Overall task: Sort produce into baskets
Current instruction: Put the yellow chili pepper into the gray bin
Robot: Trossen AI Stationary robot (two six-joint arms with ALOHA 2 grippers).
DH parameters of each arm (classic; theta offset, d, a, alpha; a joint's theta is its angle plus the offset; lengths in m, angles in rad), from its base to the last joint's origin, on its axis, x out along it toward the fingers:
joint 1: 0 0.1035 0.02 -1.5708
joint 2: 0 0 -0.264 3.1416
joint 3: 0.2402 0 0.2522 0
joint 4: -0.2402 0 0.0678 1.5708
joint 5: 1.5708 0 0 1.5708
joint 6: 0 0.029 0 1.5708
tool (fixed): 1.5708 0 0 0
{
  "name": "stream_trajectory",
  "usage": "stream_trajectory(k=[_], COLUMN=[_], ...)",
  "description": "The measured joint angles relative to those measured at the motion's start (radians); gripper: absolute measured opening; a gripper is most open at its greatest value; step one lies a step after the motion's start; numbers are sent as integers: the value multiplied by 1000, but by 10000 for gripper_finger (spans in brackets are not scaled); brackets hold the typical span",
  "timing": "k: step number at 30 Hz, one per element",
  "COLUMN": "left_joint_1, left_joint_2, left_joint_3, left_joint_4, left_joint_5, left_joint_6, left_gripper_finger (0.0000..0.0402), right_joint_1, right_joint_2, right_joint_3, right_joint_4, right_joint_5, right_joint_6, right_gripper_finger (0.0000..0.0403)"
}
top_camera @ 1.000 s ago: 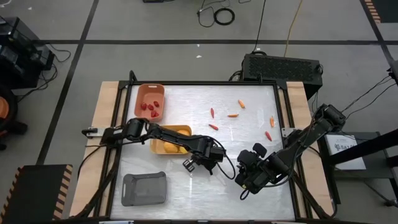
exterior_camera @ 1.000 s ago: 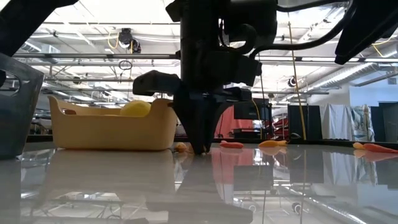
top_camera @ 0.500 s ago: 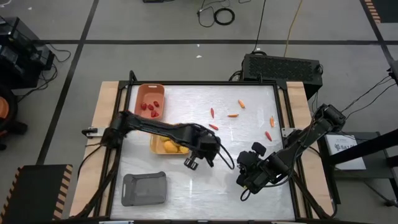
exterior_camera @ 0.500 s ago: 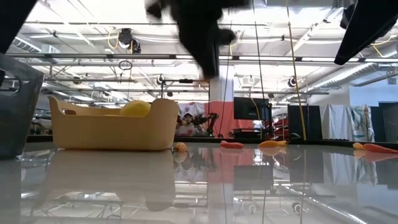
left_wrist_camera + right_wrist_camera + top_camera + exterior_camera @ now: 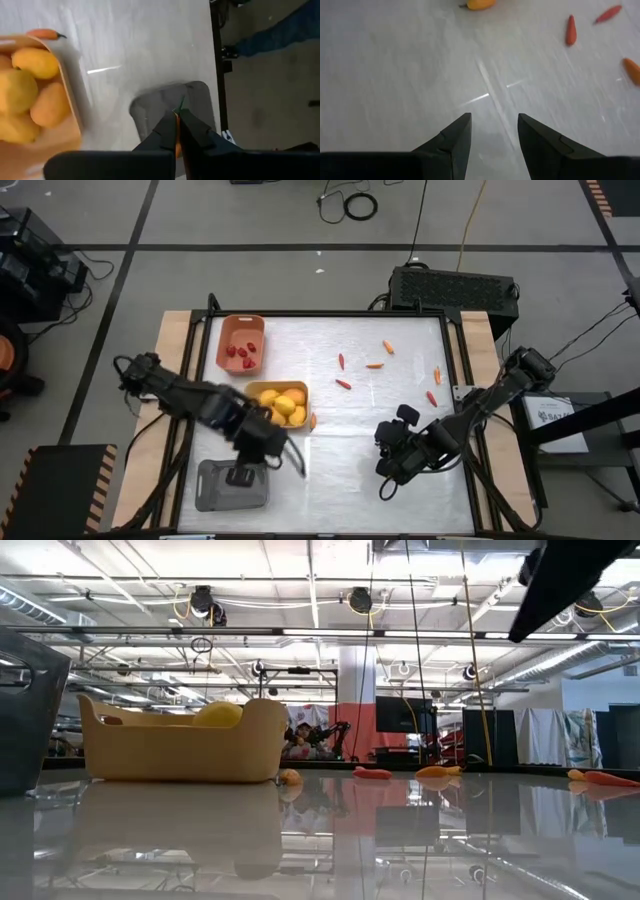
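Now we see the left claw pinched tight on a thin orange carrot-like stick above the shallow grey plastic basket, apparently ready to drop it into the empty basket. Our right claw waits over the bench, fingers apart and empty; more sticks lie scattered beyond the yellow basket of rounded fruits, nothing blocking the way.

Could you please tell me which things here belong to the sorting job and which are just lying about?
Job: salmon basket, yellow basket of yellow fruits, grey basket, loose carrot sticks, carrot pinched in left claw, right claw open.

Lying about: black box, floor cables.
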Motion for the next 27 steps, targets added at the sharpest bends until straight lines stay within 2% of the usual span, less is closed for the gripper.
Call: stream_trajectory(k=[4,10,16,18,22,27], left_joint_1=[-109,-229,-301,-308,-312,-302], left_joint_2=[3,3,3,3,2,2], left_joint_3=[-24,-223,-403,-432,-447,-447], left_joint_4=[14,55,258,292,238,241], left_joint_5=[-31,-31,-12,-22,-84,-50], left_joint_6=[-132,-278,-403,-483,-605,-621], left_gripper_finger=[9,9,12,23,68,132], right_joint_1=[-11,-29,-40,-42,-42,-42], right_joint_2=[0,0,0,0,0,0], right_joint_3=[0,0,0,0,0,0], right_joint_4=[51,87,107,111,112,112], right_joint_5=[0,0,-1,-4,-6,-24], right_joint_6=[-52,-136,-202,-212,-214,-213], right_gripper_finger=[153,153,153,153,153,153])
